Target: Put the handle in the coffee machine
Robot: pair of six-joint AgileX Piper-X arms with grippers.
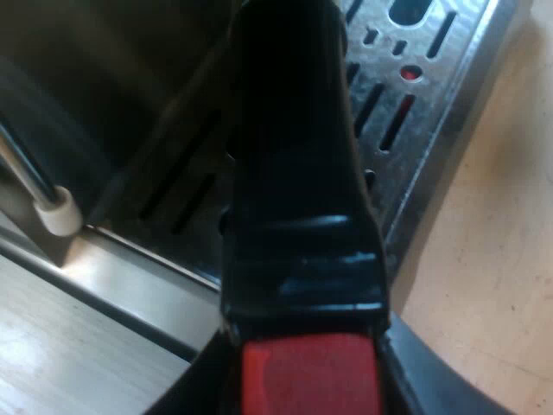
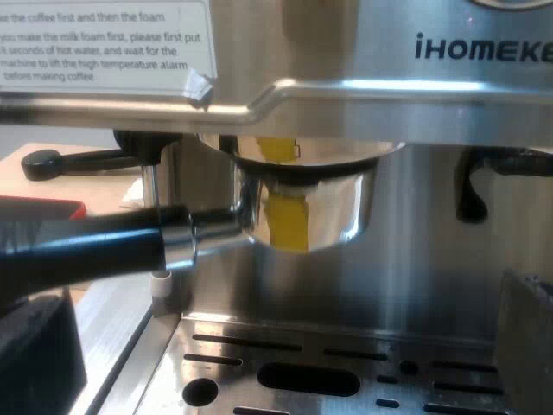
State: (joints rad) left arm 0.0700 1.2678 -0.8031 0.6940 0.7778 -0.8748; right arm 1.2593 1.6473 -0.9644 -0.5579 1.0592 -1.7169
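Left gripper [image 1: 311, 376] clenched on handle [image 1: 294, 216]; right gripper [image 2: 281, 346] released over drip tray [image 2: 449, 350]; pale tan table [image 1: 492, 251] alongside.

We take this for a coffee-making corner, though we cannot tell whether it belongs to a home kitchen, a shop or a lab. A brushed-steel espresso machine [image 2: 449, 112] carries a printed instruction label [image 2: 104, 43] about coffee and milk foam. Its slotted metal drip tray [image 1: 415, 112] reaches to an edge of a pale, wood-toned counter [image 1: 492, 251].
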